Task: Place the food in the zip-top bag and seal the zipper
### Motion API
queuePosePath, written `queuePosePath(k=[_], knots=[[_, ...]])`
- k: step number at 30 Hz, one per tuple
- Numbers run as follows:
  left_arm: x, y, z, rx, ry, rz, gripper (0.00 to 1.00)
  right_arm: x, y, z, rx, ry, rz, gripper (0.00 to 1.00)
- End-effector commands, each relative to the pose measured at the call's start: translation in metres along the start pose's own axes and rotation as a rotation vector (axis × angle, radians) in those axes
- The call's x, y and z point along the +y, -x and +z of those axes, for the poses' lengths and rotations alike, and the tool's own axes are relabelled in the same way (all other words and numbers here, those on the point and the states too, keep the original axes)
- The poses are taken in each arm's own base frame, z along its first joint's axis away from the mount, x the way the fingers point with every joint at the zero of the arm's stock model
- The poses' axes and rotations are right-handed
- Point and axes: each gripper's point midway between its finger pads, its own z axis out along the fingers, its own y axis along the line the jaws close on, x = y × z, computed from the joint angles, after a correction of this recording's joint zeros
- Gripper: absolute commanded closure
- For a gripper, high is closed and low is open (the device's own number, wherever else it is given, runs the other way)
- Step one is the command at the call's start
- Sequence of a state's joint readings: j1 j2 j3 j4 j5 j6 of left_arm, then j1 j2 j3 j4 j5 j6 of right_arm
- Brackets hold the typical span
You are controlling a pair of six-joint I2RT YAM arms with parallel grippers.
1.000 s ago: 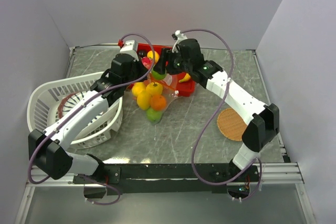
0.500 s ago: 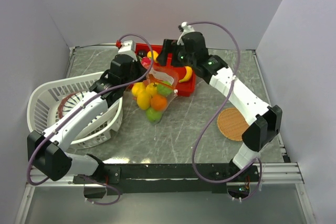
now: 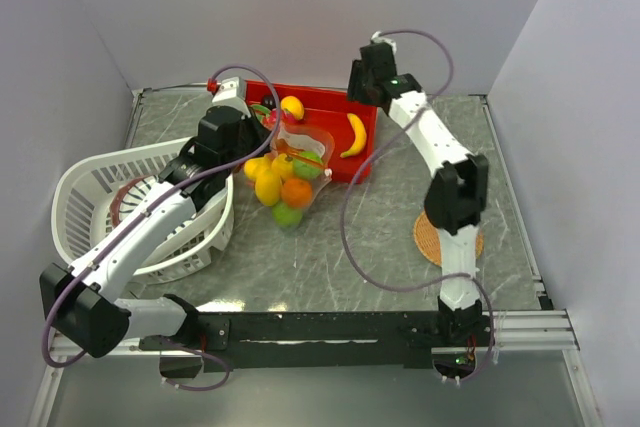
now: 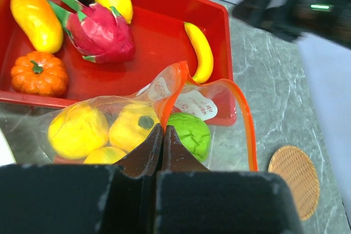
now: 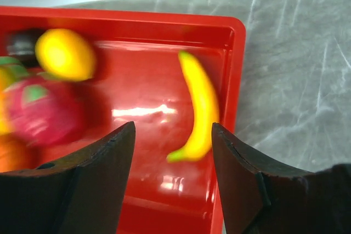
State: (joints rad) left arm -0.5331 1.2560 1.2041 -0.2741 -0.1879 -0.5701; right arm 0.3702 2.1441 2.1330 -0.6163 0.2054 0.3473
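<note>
Nearest me, the white basket sits on my left and plays no part. Just beyond it, my left gripper stays clenched on the zipper. It holds the mouth of the zip-top bag up and open, over the near wall of the red tray. Yellow and orange fruit lie inside. Near the mouth lies a green lime that was up at my right fingers a second ago. Farther back, my right gripper has left the bag and swung out over the tray. Its jaws stand apart and empty above the banana. I judge the lime delivered and the banana next. Sealing must wait while food remains in the tray.
</note>
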Motion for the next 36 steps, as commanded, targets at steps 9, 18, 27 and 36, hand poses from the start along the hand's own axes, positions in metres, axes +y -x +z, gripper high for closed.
queuePosePath(k=[9,18,27,36], knots=[[-0.017,0.019,-0.008,-0.064,-0.085,-0.015,0.99,-0.010,-0.018,0.068,0.013,-0.109,-0.146,0.37],[-0.016,0.014,-0.004,-0.049,-0.083,-0.008,0.99,-0.013,-0.070,0.096,0.130,-0.122,-0.180,0.43],[-0.016,0.011,-0.001,-0.041,-0.086,-0.005,0.99,-0.042,-0.093,0.096,0.195,-0.247,-0.235,0.43],[-0.015,0.009,-0.002,-0.037,-0.083,-0.004,0.99,-0.051,-0.115,0.095,0.266,-0.263,-0.243,0.42]])
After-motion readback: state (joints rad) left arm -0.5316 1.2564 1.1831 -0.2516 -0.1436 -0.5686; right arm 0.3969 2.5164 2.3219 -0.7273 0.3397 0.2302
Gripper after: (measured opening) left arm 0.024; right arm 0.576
